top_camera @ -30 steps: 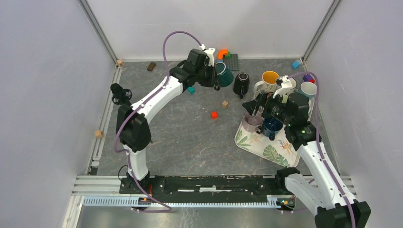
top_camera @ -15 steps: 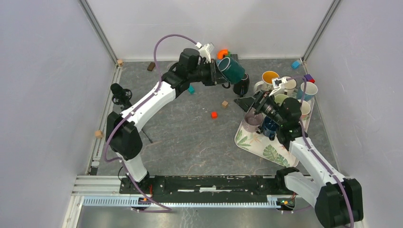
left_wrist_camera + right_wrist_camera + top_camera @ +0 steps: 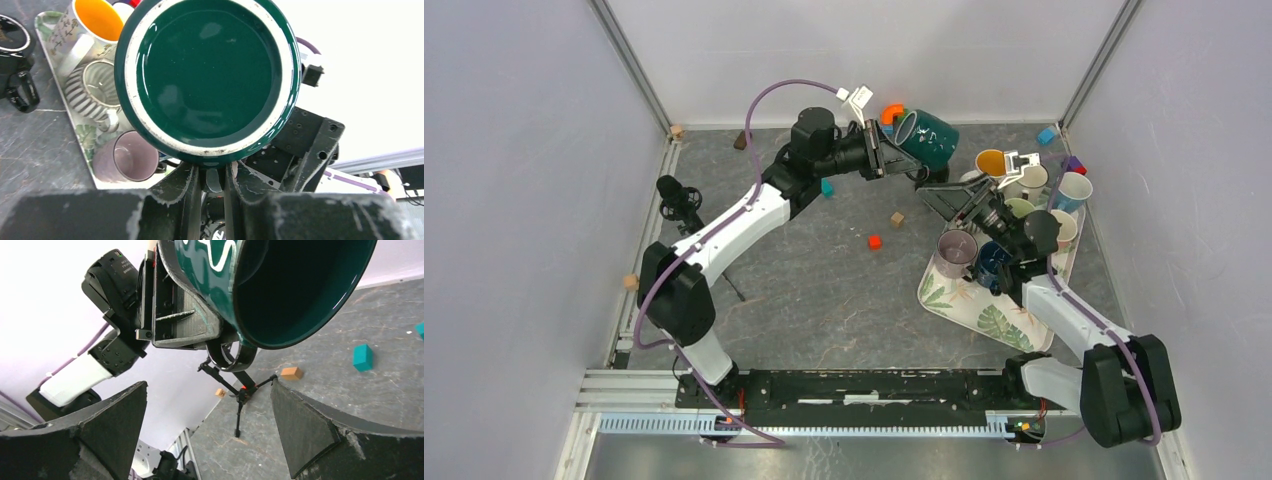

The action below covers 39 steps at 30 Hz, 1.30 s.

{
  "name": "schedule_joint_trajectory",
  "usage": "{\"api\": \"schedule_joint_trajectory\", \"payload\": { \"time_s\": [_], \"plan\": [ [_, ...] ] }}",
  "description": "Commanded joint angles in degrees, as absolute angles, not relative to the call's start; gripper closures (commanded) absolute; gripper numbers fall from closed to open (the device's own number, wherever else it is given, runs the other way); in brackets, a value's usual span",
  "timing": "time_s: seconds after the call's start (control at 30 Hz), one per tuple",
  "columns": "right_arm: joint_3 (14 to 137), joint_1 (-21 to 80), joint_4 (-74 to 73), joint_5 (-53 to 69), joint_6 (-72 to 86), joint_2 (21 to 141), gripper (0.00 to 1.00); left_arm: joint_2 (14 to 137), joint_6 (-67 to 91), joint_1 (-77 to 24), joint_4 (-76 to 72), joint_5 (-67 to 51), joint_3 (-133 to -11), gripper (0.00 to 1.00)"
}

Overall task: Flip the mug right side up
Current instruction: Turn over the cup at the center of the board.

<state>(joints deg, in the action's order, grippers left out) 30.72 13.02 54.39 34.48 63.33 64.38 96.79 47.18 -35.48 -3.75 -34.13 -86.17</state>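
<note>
The dark green mug hangs in the air over the back of the table, lying on its side. My left gripper is shut on its handle. In the left wrist view the mug's base faces the camera, with the handle pinched in the left gripper. Its mouth points down and to the right, at my right gripper. That gripper is open just below the mug, tilted up and touching nothing.
A leaf-print tray at the right carries several upright mugs, among them a lilac one. A black mug stands beside the tray. A red block, a tan block and a small tripod are on the grey table.
The left arm has raised the green mug, carried it rightward and turned it onto its side. The right gripper has risen from over the tray and tilted up toward the mug's mouth.
</note>
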Motion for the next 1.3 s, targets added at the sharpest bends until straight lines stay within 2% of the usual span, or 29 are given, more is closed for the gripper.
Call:
{"api": "schedule_joint_trajectory", "payload": {
  "time_s": [0.0,0.6,0.9,1.17,1.27],
  "plan": [
    [31.5,13.2,65.2,35.6,69.1,66.8,0.02,92.6,53.1,-36.0,-17.4,-38.1,-86.7,0.98],
    [36.1,14.5,69.5,35.1,73.0,69.9,0.35,92.6,55.1,-38.0,-23.8,-41.8,-83.9,0.98],
    [36.2,14.8,69.5,35.2,73.0,69.9,0.61,91.9,55.5,-38.2,-26.0,-43.2,-82.5,0.98],
    [36.2,14.8,66.3,35.5,70.5,68.8,0.98,91.4,55.0,-38.2,-26.3,-44.3,-81.4,0.98],
    [36.4,14.9,64.1,35.4,68.9,68.1,1.0,91.2,55.1,-38.1,-26.7,-44.3,-81.5,0.97]
  ]
}}
